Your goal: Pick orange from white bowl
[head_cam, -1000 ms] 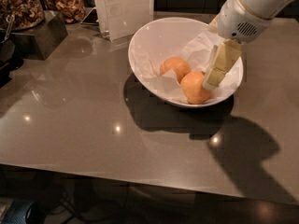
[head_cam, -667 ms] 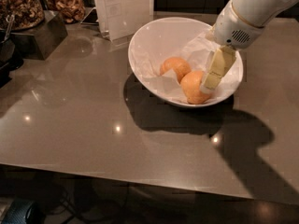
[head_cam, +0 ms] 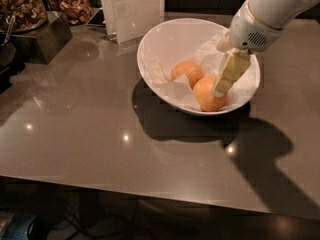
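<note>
The white bowl (head_cam: 160,49) stands tilted on the grey-brown counter, lined with crumpled white paper. Two orange fruits lie in it. The orange (head_cam: 204,100) is the nearer, larger one, at the bowl's front right, showing as an almost full sphere. The second fruit (head_cam: 186,71) lies just behind and left of it, its lower part sunk behind the paper. My gripper (head_cam: 222,81) reaches down into the bowl from the upper right. Its cream-coloured tip hangs over the upper right side of the orange.
A white upright card holder (head_cam: 132,9) stands just behind the bowl on the left. A dark block (head_cam: 37,39) and glass jars of nuts and dried food (head_cam: 20,6) stand at the far left. The counter's front edge (head_cam: 150,186) runs below.
The gripper has hardly shifted and is still coming down over the nearer orange. The wrist has dipped very slightly. Both fruits and the bowl have not moved.
</note>
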You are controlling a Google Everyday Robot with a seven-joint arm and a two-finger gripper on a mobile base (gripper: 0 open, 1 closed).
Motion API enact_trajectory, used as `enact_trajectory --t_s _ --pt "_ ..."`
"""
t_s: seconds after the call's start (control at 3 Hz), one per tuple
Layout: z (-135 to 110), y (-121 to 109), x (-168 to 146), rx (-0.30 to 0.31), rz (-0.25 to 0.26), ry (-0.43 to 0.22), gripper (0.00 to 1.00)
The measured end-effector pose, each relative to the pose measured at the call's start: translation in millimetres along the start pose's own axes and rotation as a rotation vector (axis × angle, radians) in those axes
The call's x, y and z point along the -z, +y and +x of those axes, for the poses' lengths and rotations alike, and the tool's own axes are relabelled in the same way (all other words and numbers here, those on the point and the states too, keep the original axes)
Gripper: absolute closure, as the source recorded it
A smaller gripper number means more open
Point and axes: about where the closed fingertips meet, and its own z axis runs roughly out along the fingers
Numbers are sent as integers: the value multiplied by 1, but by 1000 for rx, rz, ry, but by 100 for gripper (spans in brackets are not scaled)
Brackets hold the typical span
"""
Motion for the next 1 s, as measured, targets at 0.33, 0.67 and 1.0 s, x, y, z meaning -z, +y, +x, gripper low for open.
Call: enact_trajectory --t_s 0.33,0.67,1.0 --pt "0 0 0 0 0 0 40" --pt "0 0 -2 0 -3 0 33" --pt "4 2 -18 -14 -45 7 27"
